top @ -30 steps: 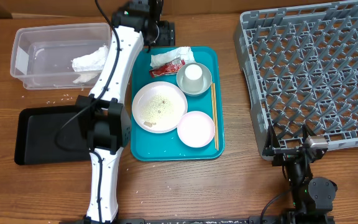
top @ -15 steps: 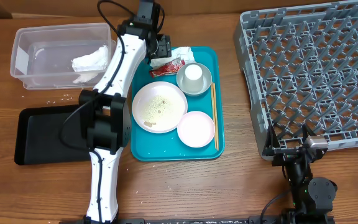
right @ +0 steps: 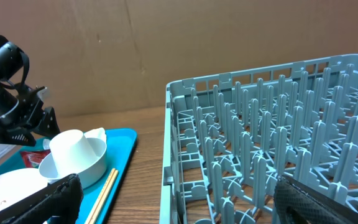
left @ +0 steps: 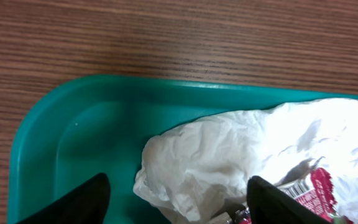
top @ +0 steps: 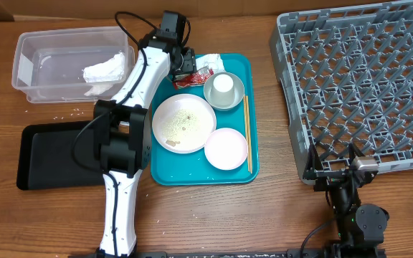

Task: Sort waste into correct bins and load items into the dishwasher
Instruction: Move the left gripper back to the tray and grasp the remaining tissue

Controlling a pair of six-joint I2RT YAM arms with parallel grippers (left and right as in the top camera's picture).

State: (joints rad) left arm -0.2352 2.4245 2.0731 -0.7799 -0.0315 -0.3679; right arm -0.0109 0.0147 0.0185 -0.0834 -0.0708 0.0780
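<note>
Though the left pincer (left: 178, 200) gapes wide over the napkin (left: 229, 149) on the teal tray (left: 73, 124), holding nothing, the red packet (left: 319, 190) is cut off at the frame edge; the right pincer (right: 185, 202) sits open and empty beside the rack (right: 260, 143).

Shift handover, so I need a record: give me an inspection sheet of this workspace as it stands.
Surface: wooden table.
Job's things: napkin and red packet on teal tray; cup in bowl; big plate with rice; small plate; chopsticks; rack and black tray empty; white paper in tub.
Clutter: nothing seen.
Grippers: left gripper open over napkin; right gripper open, by rack.
Cables: black loop on left arm.
Surroundings: cardboard behind.
</note>
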